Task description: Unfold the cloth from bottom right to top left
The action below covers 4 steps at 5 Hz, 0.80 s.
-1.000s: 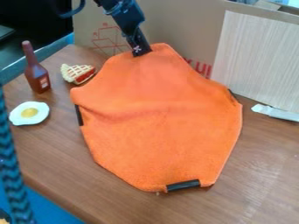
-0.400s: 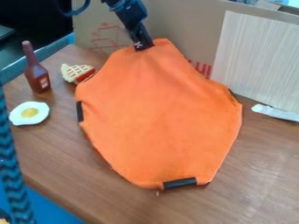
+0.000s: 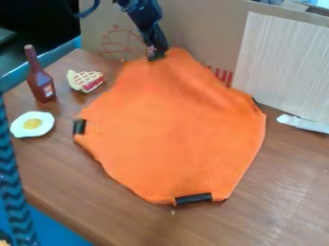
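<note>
Gripper [image 3: 156,57] slanted down at cloth [image 3: 173,125].

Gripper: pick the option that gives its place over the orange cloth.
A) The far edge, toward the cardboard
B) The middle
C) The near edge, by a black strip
A: the gripper is at the far edge of the orange cloth, in front of the cardboard.

Cloth [image 3: 173,125] solid orange; bottle [image 3: 42,84] brownish red; egg [image 3: 32,124] white, yellow yolk; table [image 3: 283,192] brown wood-grain.
</note>
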Motion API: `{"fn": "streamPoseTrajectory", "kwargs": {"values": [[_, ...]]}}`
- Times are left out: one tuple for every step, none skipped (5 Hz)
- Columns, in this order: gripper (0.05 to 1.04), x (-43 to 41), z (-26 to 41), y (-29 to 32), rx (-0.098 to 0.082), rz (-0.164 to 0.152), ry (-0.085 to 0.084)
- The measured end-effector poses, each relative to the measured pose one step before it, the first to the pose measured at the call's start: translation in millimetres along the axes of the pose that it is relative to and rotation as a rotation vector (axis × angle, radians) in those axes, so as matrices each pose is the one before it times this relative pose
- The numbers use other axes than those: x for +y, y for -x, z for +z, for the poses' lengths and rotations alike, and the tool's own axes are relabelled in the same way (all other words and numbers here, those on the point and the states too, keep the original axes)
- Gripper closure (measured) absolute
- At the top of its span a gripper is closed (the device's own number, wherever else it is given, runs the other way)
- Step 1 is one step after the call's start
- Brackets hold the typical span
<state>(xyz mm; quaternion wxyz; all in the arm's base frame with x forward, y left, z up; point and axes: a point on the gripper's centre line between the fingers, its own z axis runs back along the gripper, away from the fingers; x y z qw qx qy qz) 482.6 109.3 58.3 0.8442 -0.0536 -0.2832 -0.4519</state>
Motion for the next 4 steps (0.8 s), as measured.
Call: {"fn": "streamPoseTrajectory", "kwargs": {"values": [[0.302, -17.26, -11.67, 14.12, 0.0242, 0.0110, 0.0522], [0.087, -11.44, 20.52, -7.56, 0.0030, -0.0260, -0.0052], [0.083, -27.65, 20.24, -4.79, 0.0009, -0.0453, 0.0228], [0.084, -26.17, 28.17, 0.47, 0.0023, -0.0374, -0.0045]]}}
